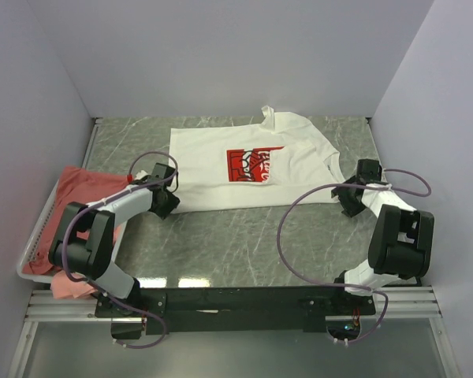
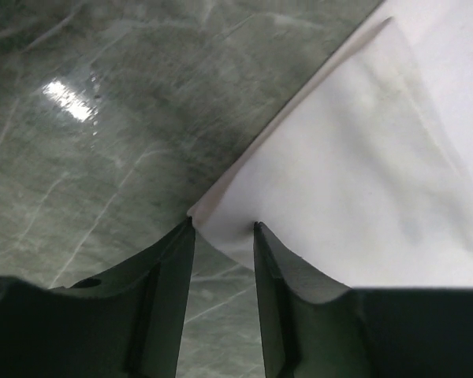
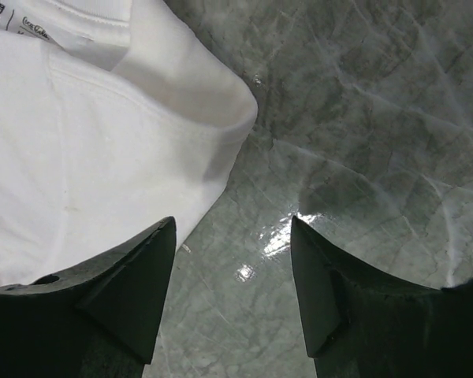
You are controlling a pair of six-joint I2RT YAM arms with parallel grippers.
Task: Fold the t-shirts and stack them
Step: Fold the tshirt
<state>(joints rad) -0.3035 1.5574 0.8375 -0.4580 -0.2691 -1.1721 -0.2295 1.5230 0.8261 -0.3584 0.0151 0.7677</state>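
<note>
White t-shirt (image 1: 244, 169) lies spread at twelve o'clock, left gripper (image 2: 223, 226) parted astride its seven o'clock corner, likely lining up a pinch, right gripper (image 3: 232, 228) wide and empty by the four o'clock sleeve, pink t-shirts (image 1: 83, 193) waiting at nine

The top camera looks down from above and behind the arm bases, far enough off to take in the whole table (image 1: 244, 236). Each wrist camera sits close over the tabletop and looks past its own fingertips. The left gripper (image 2: 223, 228) has a corner of the white t-shirt (image 2: 378, 173) between its tips, and the right gripper (image 3: 232, 224) has a rounded edge of it just to its left. All three views share that shirt.
</note>
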